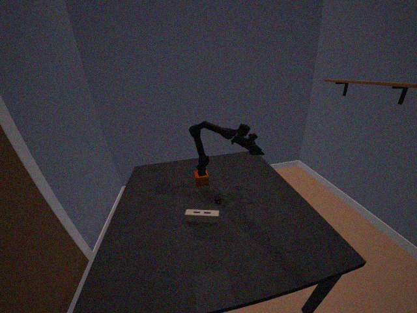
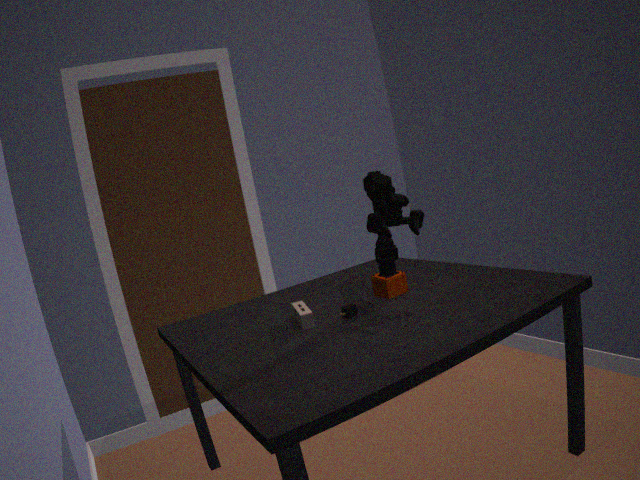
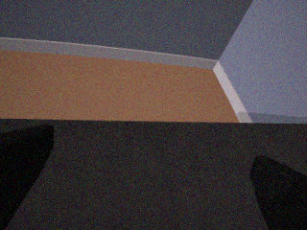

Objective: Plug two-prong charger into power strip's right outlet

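Presently, the dark charger is seen on the black table, a little below the centre of the frame in the top view. In the exterior view it is found right of the bottom centre, and small lighter prongs are shown on its lower left side. Near it, but apart from it, the pale power strip is placed; in the top view it is seen below and to the left of the charger. Two dark outlets are shown in its upper face, side by side, and both are left unfilled.

Above the charger in the top view, the orange base block is set on the table, and by it the black arm is carried. The arm is bent high and is stretched toward the right of the frame. At its end the gripper is held in the air, well apart from the charger. Its fingers are spread wide, with nothing pinched; they are seen at the lower left and lower right of the wrist view. Farther out, a wooden shelf is fixed on the wall at the upper right of the top view.
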`<state>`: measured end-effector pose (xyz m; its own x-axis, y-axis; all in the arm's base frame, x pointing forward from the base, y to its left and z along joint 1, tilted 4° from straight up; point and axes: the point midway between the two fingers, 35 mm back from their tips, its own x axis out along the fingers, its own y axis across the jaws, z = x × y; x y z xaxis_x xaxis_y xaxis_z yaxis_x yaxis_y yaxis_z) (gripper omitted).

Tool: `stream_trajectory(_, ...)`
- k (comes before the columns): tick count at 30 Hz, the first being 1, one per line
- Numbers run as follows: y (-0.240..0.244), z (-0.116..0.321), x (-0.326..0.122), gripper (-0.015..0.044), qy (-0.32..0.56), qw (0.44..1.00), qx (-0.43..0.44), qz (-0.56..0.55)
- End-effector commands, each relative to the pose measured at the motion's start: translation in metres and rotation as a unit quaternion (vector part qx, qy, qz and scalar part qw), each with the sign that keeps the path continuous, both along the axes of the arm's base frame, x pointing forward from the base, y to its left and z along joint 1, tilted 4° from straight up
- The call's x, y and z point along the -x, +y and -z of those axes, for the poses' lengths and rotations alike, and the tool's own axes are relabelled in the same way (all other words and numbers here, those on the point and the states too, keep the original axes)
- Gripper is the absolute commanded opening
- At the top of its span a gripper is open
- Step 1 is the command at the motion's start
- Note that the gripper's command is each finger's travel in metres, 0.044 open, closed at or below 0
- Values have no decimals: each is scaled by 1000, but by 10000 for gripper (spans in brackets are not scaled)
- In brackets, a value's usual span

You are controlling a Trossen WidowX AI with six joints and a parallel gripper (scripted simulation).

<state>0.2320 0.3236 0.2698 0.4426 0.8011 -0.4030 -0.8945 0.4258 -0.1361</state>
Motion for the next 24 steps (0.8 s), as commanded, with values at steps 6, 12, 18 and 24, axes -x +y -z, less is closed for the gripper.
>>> stream_trajectory(6, -29, 44, -32, 440, 62, 995, 52, 66)
stream_trajectory(12, -54, 71, -50, 440, 106, 985, 83, 112)
stream_trajectory(18, -81, 96, -64, 440, 151, 969, 110, 159)
stream_trajectory(24, -110, 120, -74, 440, 197, 949, 135, 205)
